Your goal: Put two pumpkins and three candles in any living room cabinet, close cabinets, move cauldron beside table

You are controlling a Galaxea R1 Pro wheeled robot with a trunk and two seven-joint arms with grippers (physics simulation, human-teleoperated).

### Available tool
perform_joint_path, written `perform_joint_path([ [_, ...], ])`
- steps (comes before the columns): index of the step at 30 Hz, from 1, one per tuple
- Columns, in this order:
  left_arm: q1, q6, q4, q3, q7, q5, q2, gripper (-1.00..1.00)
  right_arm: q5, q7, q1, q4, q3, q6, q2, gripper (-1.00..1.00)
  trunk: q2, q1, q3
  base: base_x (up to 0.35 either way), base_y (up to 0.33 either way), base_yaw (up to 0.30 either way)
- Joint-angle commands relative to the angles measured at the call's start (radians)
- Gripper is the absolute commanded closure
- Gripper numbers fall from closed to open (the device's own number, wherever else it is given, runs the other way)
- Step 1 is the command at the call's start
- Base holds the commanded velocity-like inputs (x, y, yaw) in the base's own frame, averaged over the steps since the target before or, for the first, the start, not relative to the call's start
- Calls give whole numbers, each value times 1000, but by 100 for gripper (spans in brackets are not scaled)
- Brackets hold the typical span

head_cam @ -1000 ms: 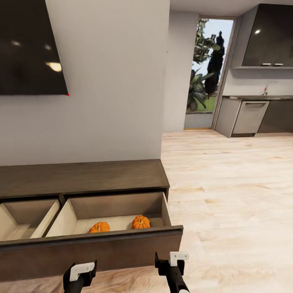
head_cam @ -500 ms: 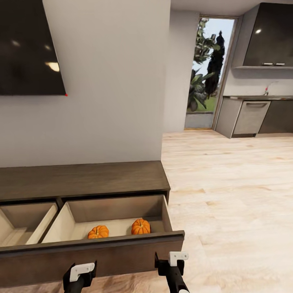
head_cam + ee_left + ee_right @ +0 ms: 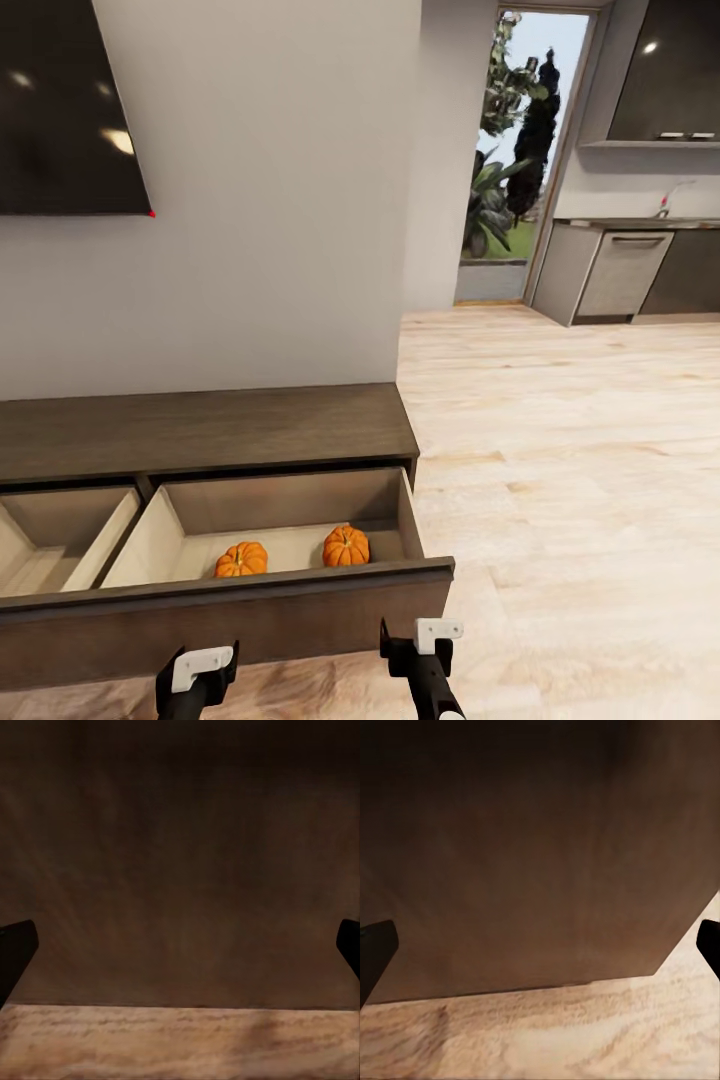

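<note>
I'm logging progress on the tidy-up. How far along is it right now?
Both pumpkins already lie in the right-hand open drawer of the cabinet. Nothing is in hand: the left tool and right tool face the drawer front, open and empty. Left to do: the candles and cauldron, not seen here, and closing both open drawers, including the left one.

- the drawer front [image 3: 220, 615] is hiding the bottom edge of the left pumpkin.
- the left drawer [image 3: 50, 535] and tv [image 3: 60, 110] are being cut off at the left edge.
</note>
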Motion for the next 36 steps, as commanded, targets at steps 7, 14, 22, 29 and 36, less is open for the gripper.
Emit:
perform_joint_path([
  [7, -1, -4, 0, -9, 3, 7, 1, -100, -10, -6, -1, 1, 7, -7, -1, -100, 0, 0, -1, 0, 0, 0],
  [14, -1, -4, 0, -10, 11, 6, 1, -100, -11, -6, -1, 1, 7, -7, -1, -100, 0, 0, -1, 31, 12, 0],
  [22, -1, -3, 1, -9, 13, 6, 1, -100, -11, -6, -1, 1, 7, -7, -1, -100, 0, 0, -1, 85, 42, 0],
  [29, -1, -4, 2, -9, 13, 6, 1, -100, -11, -6, -1, 2, 7, -7, -1, -100, 0, 0, -1, 80, 36, 0],
  [36, -1, -3, 2, -9, 13, 6, 1, -100, -10, -6, -1, 2, 7, -7, -1, -100, 0, 0, -1, 31, 5, 0],
])
